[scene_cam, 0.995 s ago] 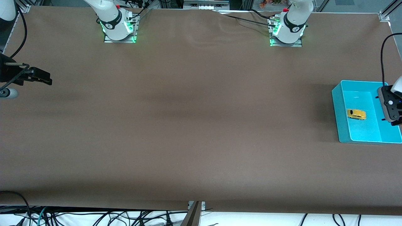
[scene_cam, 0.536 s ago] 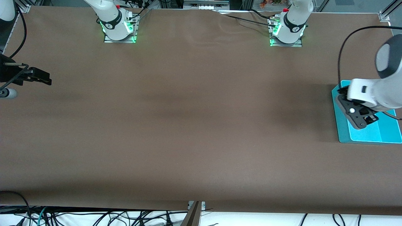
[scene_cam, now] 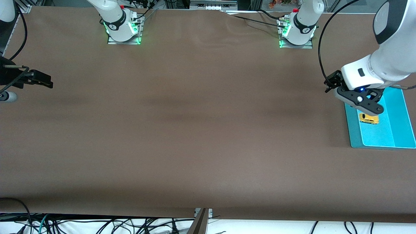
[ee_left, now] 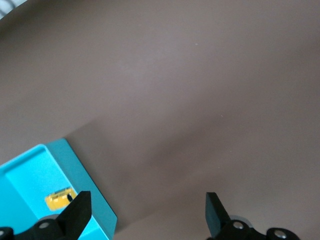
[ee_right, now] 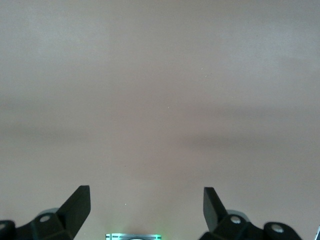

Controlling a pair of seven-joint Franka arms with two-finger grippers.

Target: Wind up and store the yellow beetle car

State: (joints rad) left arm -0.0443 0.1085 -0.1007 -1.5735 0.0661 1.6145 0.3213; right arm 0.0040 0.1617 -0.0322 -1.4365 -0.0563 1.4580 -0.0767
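Note:
The yellow beetle car [scene_cam: 369,118] lies on the floor of a teal bin [scene_cam: 352,131] at the left arm's end of the table. My left gripper [scene_cam: 365,105] hangs open over the edge of the bin that faces the table's middle, high above the car, and holds nothing. In the left wrist view the yellow beetle car [ee_left: 60,199] shows in the teal bin [ee_left: 97,205] right beside one finger [ee_left: 77,212], and the left gripper [ee_left: 146,215] spans the bin wall and bare table. My right gripper [scene_cam: 48,83] waits open and empty at the right arm's end, and the right wrist view shows the right gripper [ee_right: 146,207] over bare table.
Brown table cover [scene_cam: 201,130] spans the whole work area. The two arm bases [scene_cam: 123,27] [scene_cam: 297,32] stand along the edge farthest from the front camera. A black cable [scene_cam: 321,52] loops from the left arm's wrist.
The left arm has swung in from the table's end over the bin and then toward the bases. It hid the car half a second ago; the car shows again. The right arm has not moved.

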